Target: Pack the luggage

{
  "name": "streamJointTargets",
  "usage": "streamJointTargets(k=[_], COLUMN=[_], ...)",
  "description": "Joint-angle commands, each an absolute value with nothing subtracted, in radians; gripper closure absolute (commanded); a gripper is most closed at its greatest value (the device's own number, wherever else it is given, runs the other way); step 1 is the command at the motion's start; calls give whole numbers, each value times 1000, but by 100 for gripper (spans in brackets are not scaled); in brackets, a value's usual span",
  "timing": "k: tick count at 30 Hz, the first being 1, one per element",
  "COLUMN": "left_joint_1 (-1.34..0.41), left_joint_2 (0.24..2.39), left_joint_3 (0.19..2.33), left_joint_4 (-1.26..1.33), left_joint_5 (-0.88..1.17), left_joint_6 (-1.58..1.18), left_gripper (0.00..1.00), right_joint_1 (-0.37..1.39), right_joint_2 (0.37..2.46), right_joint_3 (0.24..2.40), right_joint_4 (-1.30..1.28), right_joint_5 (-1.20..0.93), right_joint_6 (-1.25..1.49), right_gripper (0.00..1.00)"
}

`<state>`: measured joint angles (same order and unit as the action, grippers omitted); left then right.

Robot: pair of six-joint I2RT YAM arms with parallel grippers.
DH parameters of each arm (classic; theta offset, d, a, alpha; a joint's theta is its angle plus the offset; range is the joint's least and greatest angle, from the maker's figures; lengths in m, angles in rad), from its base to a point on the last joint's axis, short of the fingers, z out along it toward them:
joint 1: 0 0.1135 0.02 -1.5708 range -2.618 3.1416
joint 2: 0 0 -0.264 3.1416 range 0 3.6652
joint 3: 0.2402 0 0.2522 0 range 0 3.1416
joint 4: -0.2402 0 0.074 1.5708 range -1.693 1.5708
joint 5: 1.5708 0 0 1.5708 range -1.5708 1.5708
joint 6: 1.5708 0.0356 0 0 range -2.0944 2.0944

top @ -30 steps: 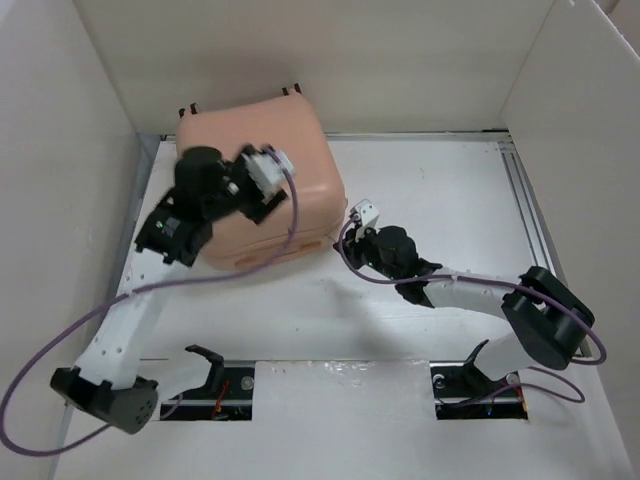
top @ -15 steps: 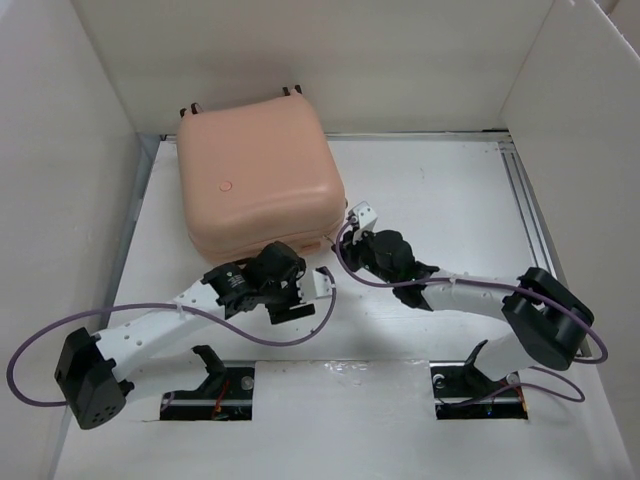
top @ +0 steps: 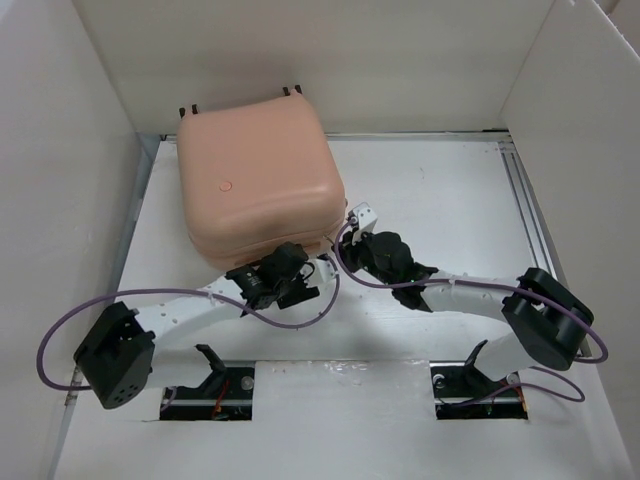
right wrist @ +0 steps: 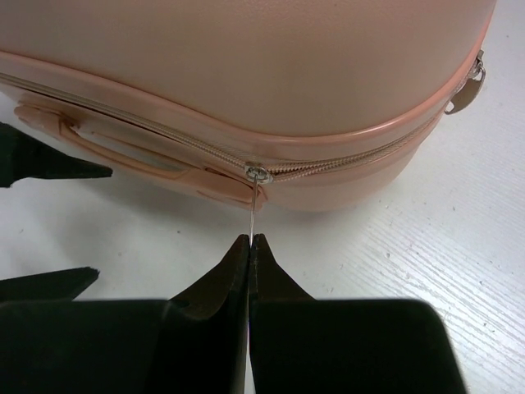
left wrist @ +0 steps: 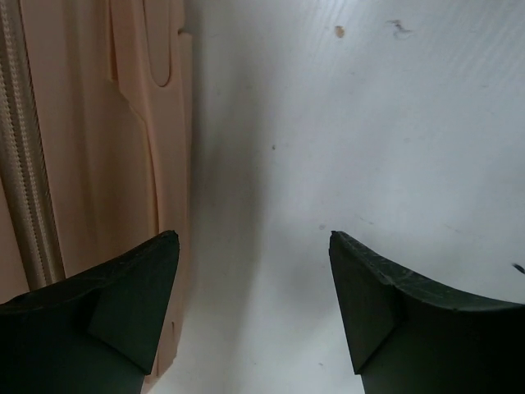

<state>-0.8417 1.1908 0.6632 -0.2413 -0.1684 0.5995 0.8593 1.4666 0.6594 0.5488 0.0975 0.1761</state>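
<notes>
Lying closed on a white table (top: 430,190), the peach-pink luggage (top: 255,175) fills the far left part of the surface, its rounded shell facing up and small dark wheels at its far edge. White walls (top: 330,60) enclose the table on three sides. The left arm (top: 180,310) stretches low across the near side toward the luggage's near right corner, and the right arm (top: 470,295) reaches in from the right to the same corner. The left tool (left wrist: 254,238) sits just beside the luggage's side, its two dark fingers spread apart with only bare table between them. The right tool (right wrist: 248,242) has its fingers pressed together, clamped on the thin metal pull (right wrist: 256,201) that hangs from the zipper (right wrist: 344,160) running around the luggage's seam. A moulded handle (right wrist: 123,152) of the same pink lies along the seam to the left of that pull. A second pull (right wrist: 463,90) hangs at the luggage's far right corner in the right wrist view.
</notes>
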Motion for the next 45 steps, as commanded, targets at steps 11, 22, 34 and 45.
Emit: streamJointTargets(k=[11, 22, 34, 45], left_joint_1=[-790, -798, -914, -884], left_joint_2=[1448, 1337, 1275, 1397], left_joint_3=[664, 698, 828, 842], left_joint_4=[-32, -187, -339, -366], left_joint_5=[-250, -155, -428, -417], left_joint_6=[617, 611, 572, 522], left_gripper=[32, 100, 18, 39], right_joint_1=[891, 891, 864, 825], right_joint_2=[1457, 1457, 1476, 1456], right_joint_3=[657, 675, 684, 693], right_joint_4=[563, 554, 554, 511], right_joint_5=[44, 44, 26, -3], right_joint_6=[193, 175, 155, 135], right_gripper=[100, 100, 100, 100])
